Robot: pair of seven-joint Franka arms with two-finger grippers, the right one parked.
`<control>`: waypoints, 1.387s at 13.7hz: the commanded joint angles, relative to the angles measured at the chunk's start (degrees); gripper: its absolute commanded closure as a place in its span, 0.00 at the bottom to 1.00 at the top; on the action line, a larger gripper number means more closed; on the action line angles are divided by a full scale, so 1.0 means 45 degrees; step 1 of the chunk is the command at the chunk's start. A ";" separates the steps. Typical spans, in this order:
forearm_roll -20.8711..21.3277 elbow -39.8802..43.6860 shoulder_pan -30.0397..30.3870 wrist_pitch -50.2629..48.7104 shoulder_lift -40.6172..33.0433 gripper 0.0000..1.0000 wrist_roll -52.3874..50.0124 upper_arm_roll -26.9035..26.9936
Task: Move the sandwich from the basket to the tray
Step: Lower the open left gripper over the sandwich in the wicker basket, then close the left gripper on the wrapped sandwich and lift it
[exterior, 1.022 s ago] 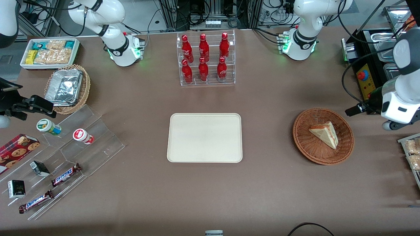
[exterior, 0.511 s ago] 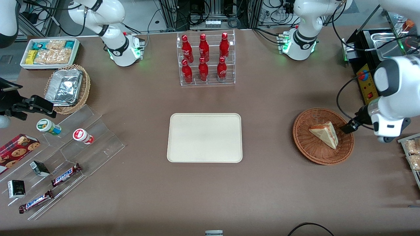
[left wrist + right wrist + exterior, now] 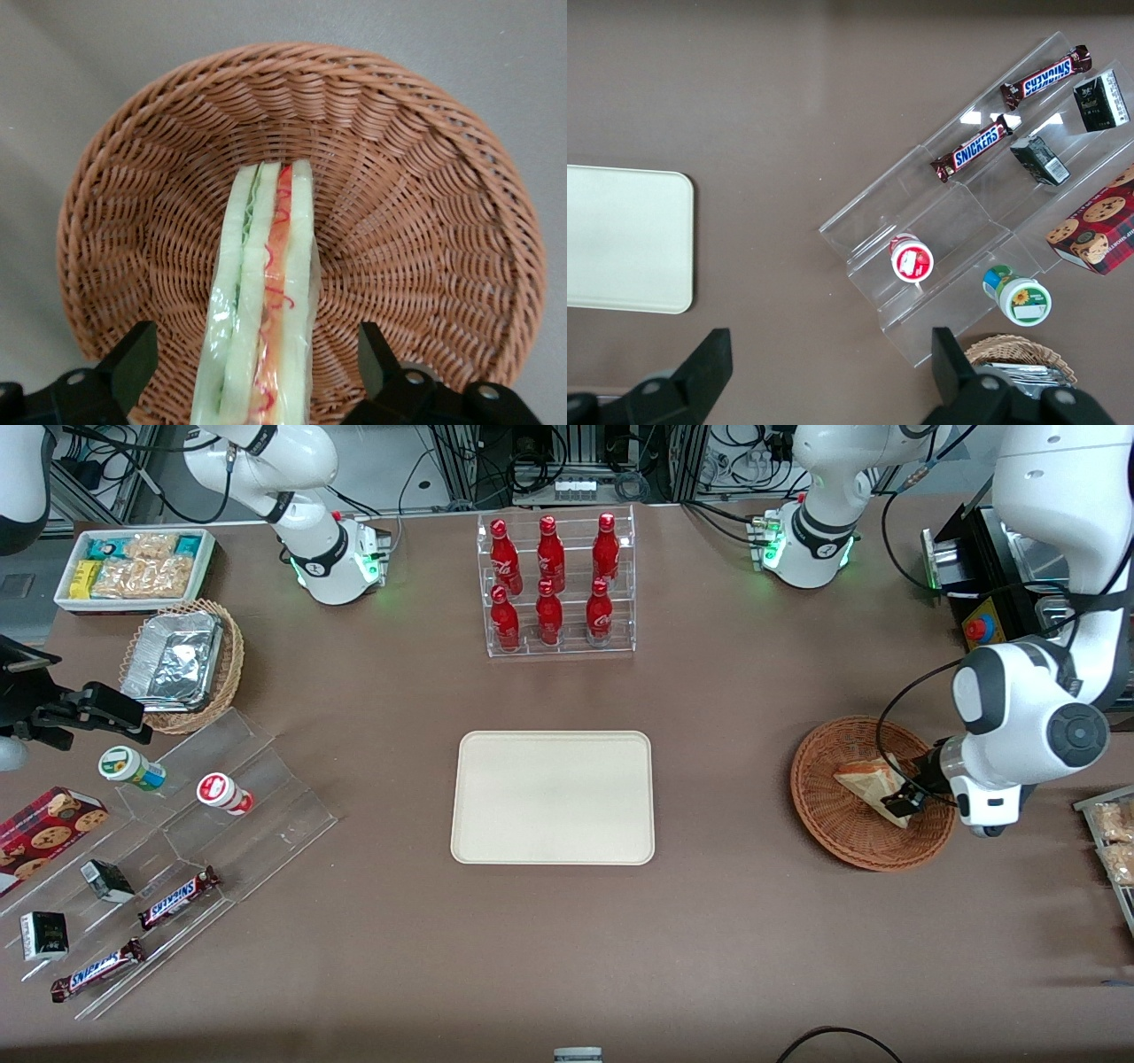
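brown tabletop all round; spread fingers (image 3: 133,359) straddle the sandwich (image 3: 266,301) without gripping it, the gripper (image 3: 905,797) above the basket (image 3: 842,833). the left arm bends steeply down over the basket's rim. the tray (image 3: 553,797) lies well apart, bare.
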 commanded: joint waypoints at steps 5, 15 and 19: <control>-0.0125 -0.1205 -0.0104 0.1304 0.0168 0.04 -0.0319 -0.0012; -0.0066 0.0857 -0.0124 -0.2082 0.0070 0.60 -0.0045 -0.0090; -0.0047 0.2988 -0.0998 -0.4745 0.0089 0.60 0.0577 -0.0227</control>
